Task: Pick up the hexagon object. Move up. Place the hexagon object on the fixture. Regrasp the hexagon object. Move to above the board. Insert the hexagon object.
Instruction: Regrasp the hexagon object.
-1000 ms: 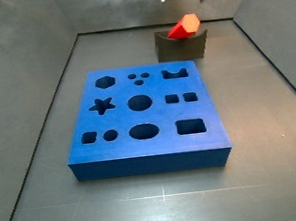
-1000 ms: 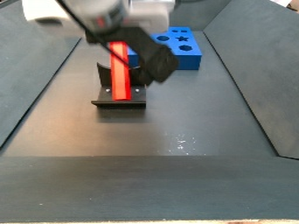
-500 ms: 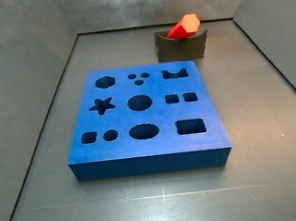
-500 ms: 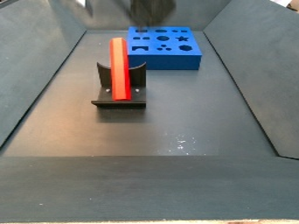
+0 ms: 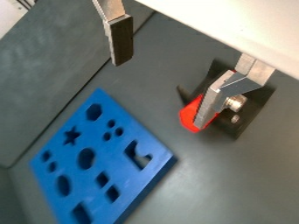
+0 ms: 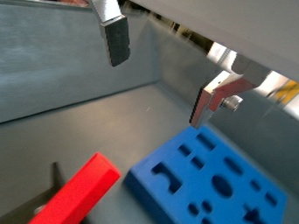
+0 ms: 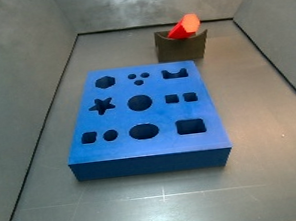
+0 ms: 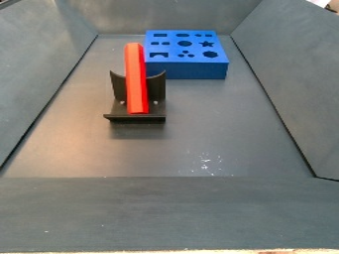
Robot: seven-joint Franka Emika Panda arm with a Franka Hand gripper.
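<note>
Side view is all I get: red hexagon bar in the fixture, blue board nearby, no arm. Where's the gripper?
Observer: High above the floor; the gripper shows only in both wrist views.
Operator: Open or shut?
Observer: Open. One finger stands far from the other, nothing between them.
Operator: What's under it?
Observer: In a wrist view, the hexagon object on the fixture, with the board beside them, apart.
</note>
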